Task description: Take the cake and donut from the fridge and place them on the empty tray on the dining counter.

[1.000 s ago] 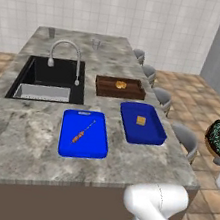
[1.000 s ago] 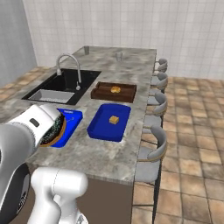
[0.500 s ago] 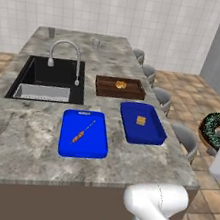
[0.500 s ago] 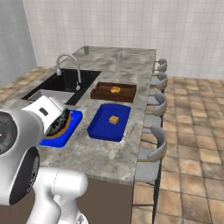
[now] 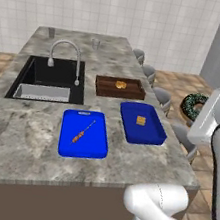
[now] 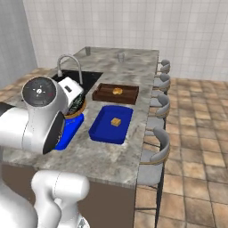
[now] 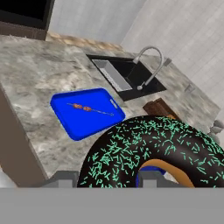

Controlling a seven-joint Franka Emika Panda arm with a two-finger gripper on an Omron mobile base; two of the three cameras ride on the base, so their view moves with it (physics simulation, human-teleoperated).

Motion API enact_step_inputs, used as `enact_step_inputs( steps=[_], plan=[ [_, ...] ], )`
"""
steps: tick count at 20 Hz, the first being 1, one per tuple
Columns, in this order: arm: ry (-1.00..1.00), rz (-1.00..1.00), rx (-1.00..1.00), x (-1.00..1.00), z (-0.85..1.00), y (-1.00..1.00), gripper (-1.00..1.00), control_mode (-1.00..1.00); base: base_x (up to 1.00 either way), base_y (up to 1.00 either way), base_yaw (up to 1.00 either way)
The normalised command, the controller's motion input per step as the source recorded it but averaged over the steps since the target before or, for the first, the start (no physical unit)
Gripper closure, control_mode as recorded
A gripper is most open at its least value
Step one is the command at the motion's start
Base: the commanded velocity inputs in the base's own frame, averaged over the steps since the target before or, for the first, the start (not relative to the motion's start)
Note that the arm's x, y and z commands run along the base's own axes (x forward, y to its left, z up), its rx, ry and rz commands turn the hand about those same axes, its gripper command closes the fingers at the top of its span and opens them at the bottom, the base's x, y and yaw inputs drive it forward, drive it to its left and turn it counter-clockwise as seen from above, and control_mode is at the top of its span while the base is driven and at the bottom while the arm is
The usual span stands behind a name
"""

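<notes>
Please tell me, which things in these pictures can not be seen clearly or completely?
- gripper: in the hand view only part of its two fingers shows.
- tray: hand view, only a blue patch shows through the donut's hole.
- donut: right base view, half hidden behind the arm.
- item on the blue board: too small to identify.

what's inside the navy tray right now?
The cake, a small yellow-orange chunk, sits alone near the middle of the tray. The donut is not in it yet; it is in the hand. In the hand view the donut covers most of the tray.
</notes>
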Motion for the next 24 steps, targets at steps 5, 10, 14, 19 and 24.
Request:
enact_step_inputs(
  steps=[5, 10, 14, 19, 24],
  plan=[
    [0.08, 0.0, 0.0, 0.48, -0.19, 0.0, 1.0, -1.0, 0.0, 0.0, 0.0],
    [0.22, -0.05, 0.0, 0.31, -0.24, 0.0, 1.0, -1.0, 0.0, 0.0, 0.0],
    [0.2, -0.02, 0.02, 0.39, -0.14, 0.0, 1.0, -1.0, 0.0, 0.0, 0.0],
    [0.07, 0.0, 0.04, 0.28, -0.38, 0.0, 1.0, -1.0, 0.0, 0.0, 0.0],
    [0.1, 0.0, 0.02, 0.29, -0.53, 0.0, 1.0, -1.0, 0.0, 0.0, 0.0]
  ],
)
